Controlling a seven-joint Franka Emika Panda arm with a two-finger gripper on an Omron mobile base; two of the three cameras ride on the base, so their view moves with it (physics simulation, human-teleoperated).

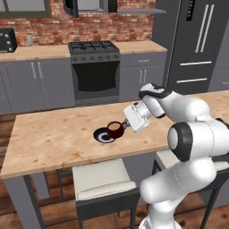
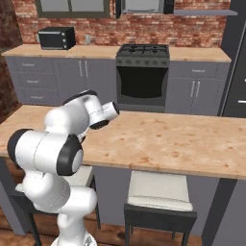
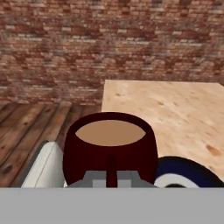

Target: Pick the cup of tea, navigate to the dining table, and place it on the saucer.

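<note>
The cup of tea (image 1: 115,129), squat and maroon with a light brown surface, is held by its handle in my shut gripper (image 1: 125,127). It hangs level over the right edge of the saucer (image 1: 103,135), a dark dish lying on the dining table (image 1: 53,138). In the hand view the cup of tea (image 3: 109,146) sits right in front of my gripper (image 3: 111,177), with the saucer (image 3: 186,175) showing low at its right on the dining table (image 3: 175,109). Whether the cup touches the saucer I cannot tell.
A white-cushioned stool (image 1: 103,179) stands under the table's near edge, and another one (image 2: 161,192) shows in the right base view. Beyond the table are grey cabinets, a black stove (image 1: 95,67), a fridge (image 1: 197,40) and a toaster oven (image 2: 56,37).
</note>
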